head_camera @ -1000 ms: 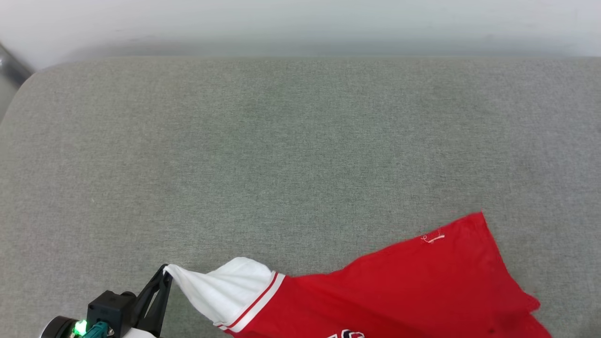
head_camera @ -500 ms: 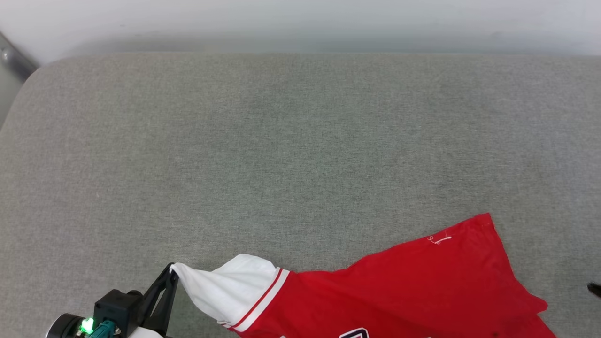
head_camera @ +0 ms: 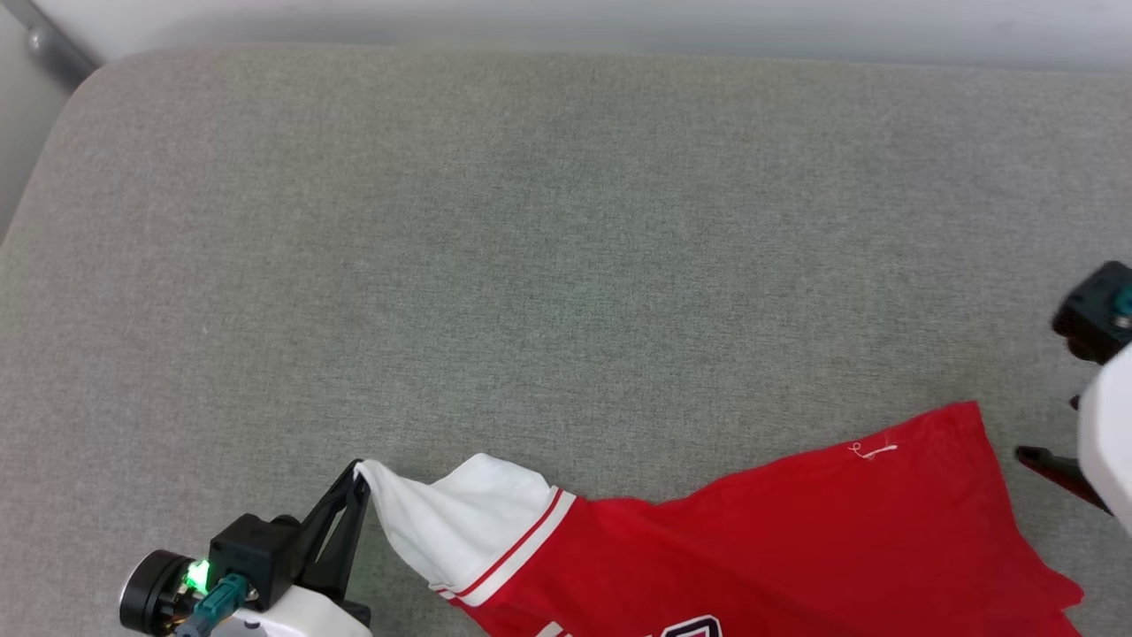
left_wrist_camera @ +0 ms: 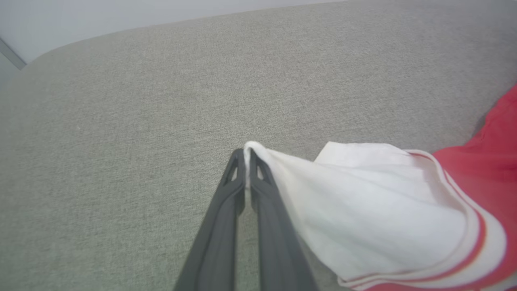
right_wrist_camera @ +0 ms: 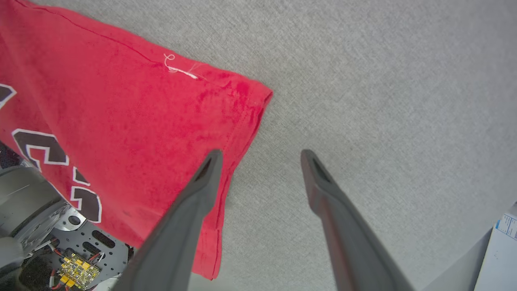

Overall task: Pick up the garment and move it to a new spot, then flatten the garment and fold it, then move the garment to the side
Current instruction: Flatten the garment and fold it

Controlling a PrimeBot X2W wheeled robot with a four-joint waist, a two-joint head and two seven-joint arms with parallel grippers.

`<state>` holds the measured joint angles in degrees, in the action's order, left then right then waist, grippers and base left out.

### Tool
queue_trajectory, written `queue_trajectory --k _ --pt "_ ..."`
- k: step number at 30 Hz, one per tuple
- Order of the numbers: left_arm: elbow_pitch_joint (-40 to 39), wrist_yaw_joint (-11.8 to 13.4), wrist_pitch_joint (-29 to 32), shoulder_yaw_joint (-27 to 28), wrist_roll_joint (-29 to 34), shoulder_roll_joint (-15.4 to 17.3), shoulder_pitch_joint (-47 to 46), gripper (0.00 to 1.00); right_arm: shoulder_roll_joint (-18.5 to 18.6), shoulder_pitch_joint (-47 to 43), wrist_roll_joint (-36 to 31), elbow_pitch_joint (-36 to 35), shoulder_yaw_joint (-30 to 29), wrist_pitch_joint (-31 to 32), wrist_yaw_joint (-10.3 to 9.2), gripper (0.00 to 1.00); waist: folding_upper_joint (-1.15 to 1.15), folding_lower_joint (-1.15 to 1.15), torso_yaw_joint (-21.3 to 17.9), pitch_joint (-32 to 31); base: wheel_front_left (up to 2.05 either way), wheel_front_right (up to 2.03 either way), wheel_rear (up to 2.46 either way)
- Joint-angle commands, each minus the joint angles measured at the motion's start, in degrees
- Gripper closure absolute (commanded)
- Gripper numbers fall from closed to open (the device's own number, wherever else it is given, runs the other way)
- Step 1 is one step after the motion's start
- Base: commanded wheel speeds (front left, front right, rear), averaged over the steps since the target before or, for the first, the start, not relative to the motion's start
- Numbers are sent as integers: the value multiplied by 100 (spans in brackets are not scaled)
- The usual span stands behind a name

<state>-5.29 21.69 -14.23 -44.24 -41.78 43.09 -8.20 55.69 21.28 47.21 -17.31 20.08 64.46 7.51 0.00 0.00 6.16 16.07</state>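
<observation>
1. Grey fabric surface is spanning nearly the whole head view. Its rounded corner is sitting at far left, with a pale wall running behind it.
2. Shirt is lying on the near right part of that surface. The red body is spreading mostly flat with a few folds and running off the bottom edge of the head view. One hem corner is pointing away at right.
3. White sleeve is stretching leftward to a taut point, with red-and-white stripe trim running where it meets the red body.
4. Left gripper is sitting low over the surface at near left. Its fingers are pinching the sleeve tip, pressed together with cloth between the tips.
5. Right gripper is hovering by the shirt's hem corner. Its fingers are standing wide apart, holding nothing. In the right wrist view, one is overlapping the red side hem and the other is over bare grey fabric. Can't tell if either is touching.
6. Black lettering with white outline is facing up on the shirt front.
7. Loose white thread is curling near the hem corner.
</observation>
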Motion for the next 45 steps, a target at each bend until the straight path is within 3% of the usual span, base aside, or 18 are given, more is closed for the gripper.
queue_trajectory --k 1,9,18,19,20,21,34,40,45 --pt "23 -14 -8 4 36 -33 -82 100 -130 238 -87 132 173 117 -4 0 0 0 49 69 0 0 0" --pt "158 -147 -36 -55 142 -249 -351 100 -698 1058 -419 1190 1199 307 -4 0 0 0 268 388 0 0 0" --pt "348 -257 -59 -47 181 -416 -515 100 -747 860 -254 1968 2092 -75 -4 0 0 0 417 592 0 0 0" --pt "365 -264 -63 -39 178 -420 -510 100 -730 851 -225 1996 2169 -126 -4 13 0 0 412 593 0 0 0" --pt "382 -267 -62 -30 174 -425 -496 100 -723 871 -198 2012 2227 -201 -4 90 0 0 402 584 0 0 0" --pt "398 -266 -66 -22 162 -427 -472 100 -728 901 -154 2022 2272 -276 -4 100 0 0 383 565 0 0 0" --pt "419 -228 -49 -5 274 -289 -465 100 -576 1514 123 1850 2089 -1944 -4 100 0 0 69 -406 0 0 0" --pt "205 -288 95 115 473 -128 -1034 100 -406 1743 41 1632 1852 -2567 -4 100 0 0 -92 -717 0 0 0" --pt "131 -462 260 300 661 -22 -1858 100 -548 2092 -208 1578 1545 -2966 -4 100 0 0 -261 -756 0 0 0"
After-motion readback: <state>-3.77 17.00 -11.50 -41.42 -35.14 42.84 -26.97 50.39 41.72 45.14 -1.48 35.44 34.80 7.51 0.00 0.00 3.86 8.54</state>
